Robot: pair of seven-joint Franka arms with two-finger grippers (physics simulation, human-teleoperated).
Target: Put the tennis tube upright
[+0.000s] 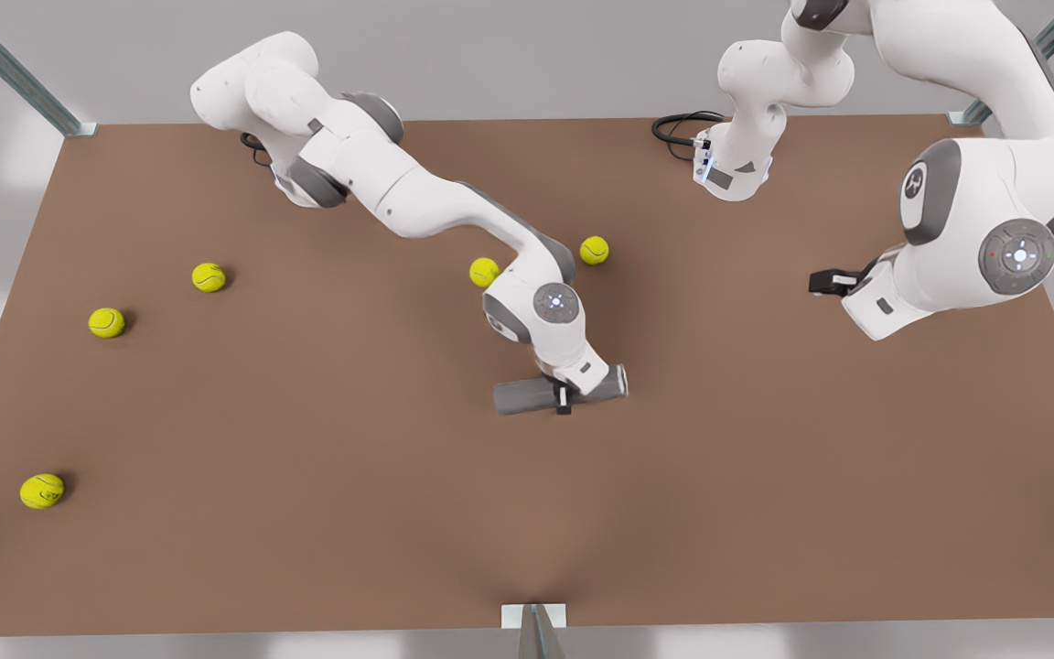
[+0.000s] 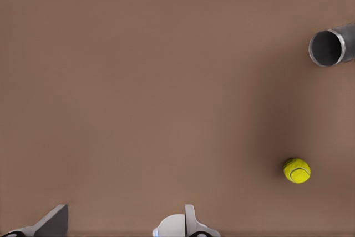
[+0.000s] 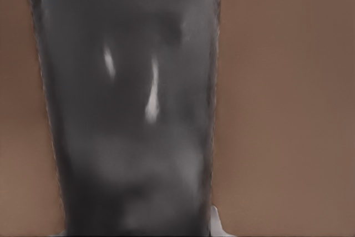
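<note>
The tennis tube (image 1: 527, 395) is a grey cylinder lying flat near the middle of the brown table, with its lighter rim toward the front view's right. My right gripper (image 1: 567, 397) comes down on the tube's middle and is shut on it, one dark finger showing on the near side. The right wrist view has the tube's grey wall (image 3: 133, 109) right up close. My left gripper (image 1: 833, 282) waits well apart at the front view's right. Its fingers (image 2: 52, 223) stand wide open over bare table. The left wrist view catches the tube's open end (image 2: 327, 48) farther off.
Several yellow-green tennis balls lie loose: two just behind the right arm's wrist (image 1: 484, 272) (image 1: 594, 250) and three at the front view's left (image 1: 209, 276) (image 1: 106, 322) (image 1: 42, 491). One ball (image 2: 297, 170) appears in the left wrist view. The table's near edge (image 1: 765, 622) has a metal post at its middle.
</note>
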